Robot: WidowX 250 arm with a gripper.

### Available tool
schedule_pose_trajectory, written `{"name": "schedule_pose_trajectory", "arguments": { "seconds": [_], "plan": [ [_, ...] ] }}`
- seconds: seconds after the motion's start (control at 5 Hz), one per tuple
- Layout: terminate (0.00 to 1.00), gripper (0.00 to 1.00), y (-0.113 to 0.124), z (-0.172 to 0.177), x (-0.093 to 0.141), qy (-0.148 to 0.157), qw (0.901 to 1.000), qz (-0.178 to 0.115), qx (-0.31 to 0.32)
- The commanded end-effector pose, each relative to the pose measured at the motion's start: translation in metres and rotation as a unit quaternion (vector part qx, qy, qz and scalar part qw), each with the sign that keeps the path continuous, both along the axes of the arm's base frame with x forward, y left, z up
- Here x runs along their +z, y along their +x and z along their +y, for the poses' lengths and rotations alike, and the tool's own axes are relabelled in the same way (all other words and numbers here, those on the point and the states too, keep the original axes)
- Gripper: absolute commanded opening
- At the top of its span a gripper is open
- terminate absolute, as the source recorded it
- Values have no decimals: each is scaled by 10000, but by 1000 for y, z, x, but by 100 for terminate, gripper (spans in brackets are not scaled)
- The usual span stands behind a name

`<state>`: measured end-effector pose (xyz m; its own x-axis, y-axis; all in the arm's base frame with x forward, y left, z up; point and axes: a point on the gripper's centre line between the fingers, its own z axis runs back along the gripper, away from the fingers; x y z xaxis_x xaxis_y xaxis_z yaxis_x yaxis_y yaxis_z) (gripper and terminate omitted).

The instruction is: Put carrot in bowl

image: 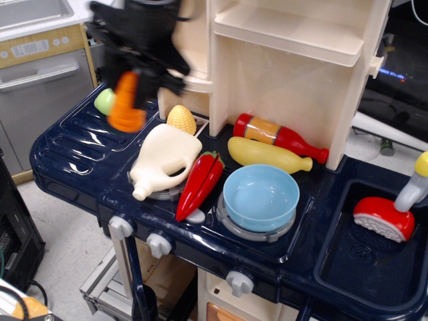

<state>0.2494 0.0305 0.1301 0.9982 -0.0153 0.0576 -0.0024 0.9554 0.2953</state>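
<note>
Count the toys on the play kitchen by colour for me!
Orange: 1, ridged plastic carrot
Yellow: 2, corn cob, banana
Red: 3, chili pepper, bottle, toy in the sink
Blue: 1, round bowl
Cream: 1, jug
Green: 1, round toy
Total: 9

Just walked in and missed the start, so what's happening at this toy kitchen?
The robot's hand holds the orange carrot in the air above the left side of the counter, blurred by motion. The blue bowl sits empty on the right burner, to the right of the cream jug and red chili. The carrot isn't in it yet.
</note>
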Motion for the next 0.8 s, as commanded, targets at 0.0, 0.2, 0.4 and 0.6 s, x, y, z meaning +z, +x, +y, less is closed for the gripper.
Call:
{"name": "schedule_pose_trajectory", "arguments": {
  "seconds": [0.0,0.2,0.4,0.6],
  "plan": [
    [0,0,12,-61,6,-829,9944,-406,521],
    [0,0,21,-70,-8,-827,9937,-680,321],
    [0,0,28,-75,-18,-1019,9912,-805,252],
    [100,0,25,-80,-22,-1452,9863,-713,311]
  ]
}}
